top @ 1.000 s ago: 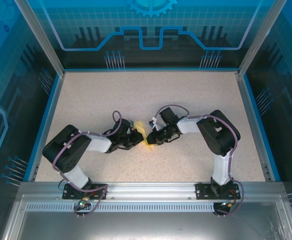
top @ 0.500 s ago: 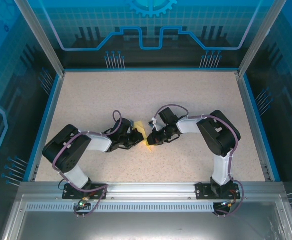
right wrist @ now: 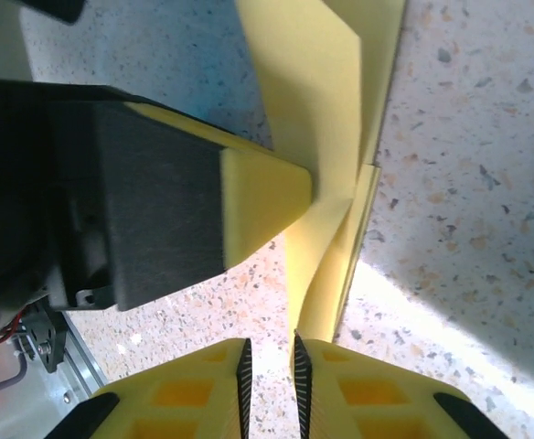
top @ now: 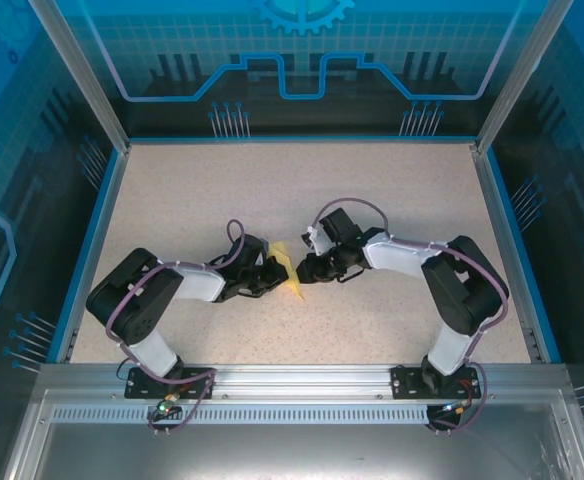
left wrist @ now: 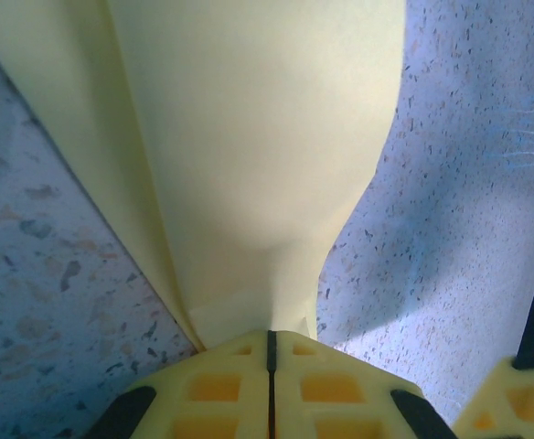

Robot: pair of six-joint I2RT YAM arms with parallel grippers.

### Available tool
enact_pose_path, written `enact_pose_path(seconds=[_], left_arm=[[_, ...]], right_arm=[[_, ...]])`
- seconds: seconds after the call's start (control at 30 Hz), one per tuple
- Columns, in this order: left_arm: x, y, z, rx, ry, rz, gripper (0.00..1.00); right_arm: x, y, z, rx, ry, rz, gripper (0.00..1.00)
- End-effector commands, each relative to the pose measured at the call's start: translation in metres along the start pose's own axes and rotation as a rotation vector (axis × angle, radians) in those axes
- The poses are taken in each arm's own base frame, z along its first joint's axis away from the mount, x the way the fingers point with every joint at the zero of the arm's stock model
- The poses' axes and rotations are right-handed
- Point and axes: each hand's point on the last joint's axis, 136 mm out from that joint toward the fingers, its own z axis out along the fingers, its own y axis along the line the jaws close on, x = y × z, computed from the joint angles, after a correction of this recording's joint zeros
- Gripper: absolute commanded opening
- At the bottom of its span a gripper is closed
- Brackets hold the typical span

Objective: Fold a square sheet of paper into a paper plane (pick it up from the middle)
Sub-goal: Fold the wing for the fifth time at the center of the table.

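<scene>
The sheet of paper is pale yellow and folded into a narrow, layered strip at the table's middle. My left gripper is shut on it partway along. In the left wrist view the closed jaws pinch the paper, which fans out away from them. My right gripper faces it from the right. Its jaws stand a little apart, with bare table showing between them. The paper runs just beside its right fingertip. The left gripper's fingertip presses the strip from the left.
The speckled beige table is ringed by a blue rim and aluminium posts. Both arm bases sit on the metal rail at the near edge. The two wrists are very close together.
The right arm's elbow has swung out to the right and its jaws have parted slightly, off the paper. The left gripper stays shut on the paper in place.
</scene>
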Motion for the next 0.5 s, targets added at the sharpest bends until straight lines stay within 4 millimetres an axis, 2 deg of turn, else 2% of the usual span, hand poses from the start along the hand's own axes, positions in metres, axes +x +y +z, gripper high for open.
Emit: enact_pose_path(seconds=[0.0, 0.17, 0.3, 0.47], left_arm=[[0.004, 0.027, 0.002, -0.115, 0.001, 0.003, 0.07], [0.004, 0.027, 0.002, -0.118, 0.002, 0.000, 0.07], [0.004, 0.026, 0.002, -0.117, 0.004, 0.002, 0.07], [0.004, 0.025, 0.002, -0.116, 0.004, 0.003, 0.07]], right_arm=[[0.011, 0.001, -0.004, 0.055, -0.002, -0.004, 0.21], [0.009, 0.015, 0.002, 0.030, -0.004, -0.022, 0.19], [0.013, 0.015, 0.017, 0.027, 0.042, -0.021, 0.11], [0.015, 0.020, 0.027, 0.003, 0.070, -0.033, 0.08]])
